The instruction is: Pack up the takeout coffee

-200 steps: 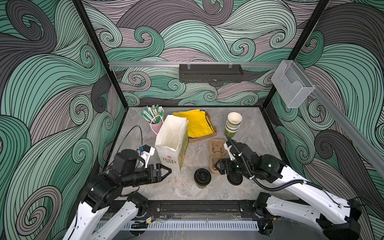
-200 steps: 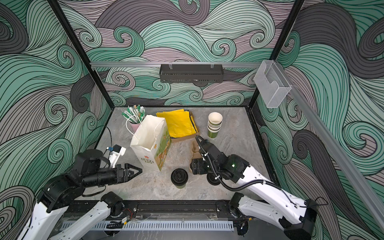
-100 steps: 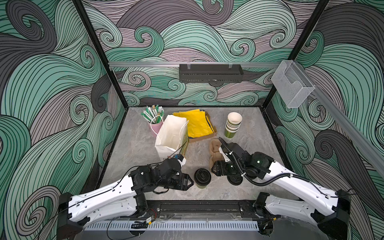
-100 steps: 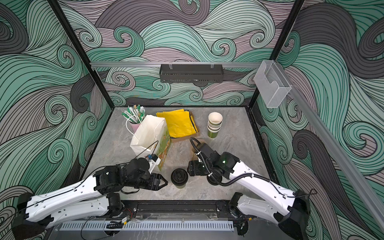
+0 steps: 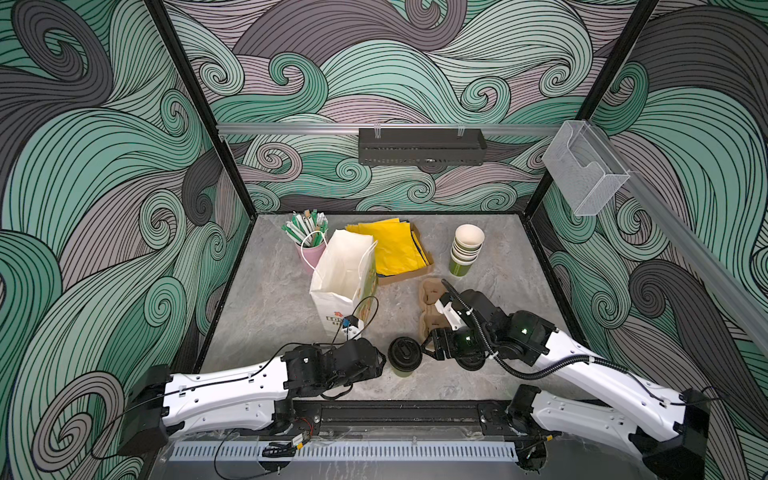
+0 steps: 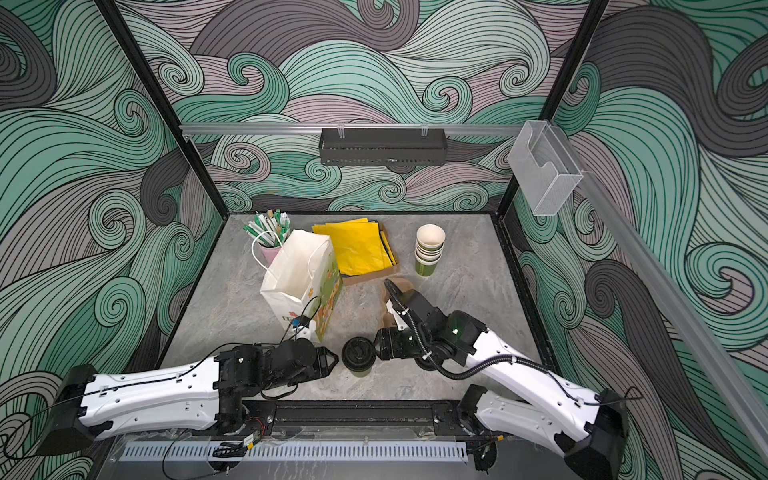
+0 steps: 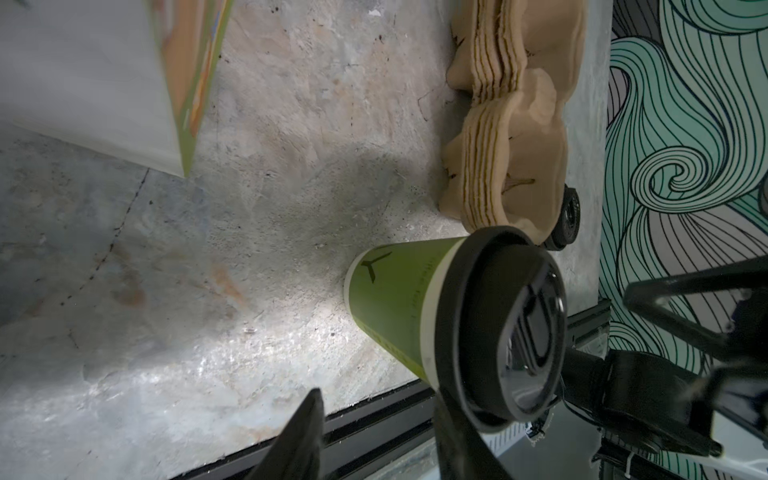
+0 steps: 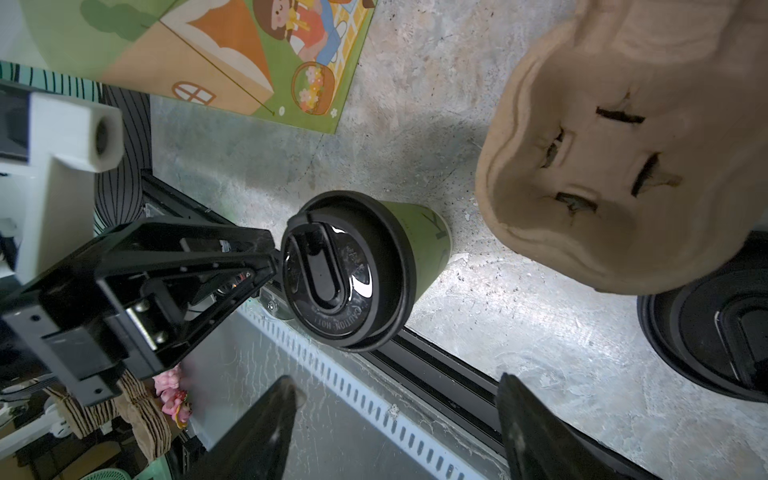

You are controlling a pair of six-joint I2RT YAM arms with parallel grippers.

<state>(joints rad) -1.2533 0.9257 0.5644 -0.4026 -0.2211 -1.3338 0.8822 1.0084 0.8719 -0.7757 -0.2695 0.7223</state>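
The takeout coffee (image 5: 404,358) (image 6: 358,356), a green paper cup with a black sip lid, stands upright near the table's front edge between my two grippers. My left gripper (image 5: 380,360) (image 6: 332,360) is just left of it and partly open. Nothing is between its fingers in the left wrist view (image 7: 380,432), where one finger (image 7: 457,428) lies against the lid's rim (image 7: 457,332). My right gripper (image 5: 427,347) (image 6: 379,347) is open just right of the cup. In the right wrist view (image 8: 395,399) it holds nothing, and the lid (image 8: 349,270) sits beyond its tips.
An open white paper bag (image 5: 347,274) stands behind the left gripper. A stack of brown cup carriers (image 5: 432,297) lies behind the right gripper, and a loose black lid (image 8: 715,332) beside it. Lidless green cups (image 5: 465,249), yellow napkins (image 5: 395,249) and a straw cup (image 5: 309,237) are at the back.
My left arm has swung from the far left over to the cup's left side, and its jaws have narrowed. The right gripper has edged a little closer to the cup.
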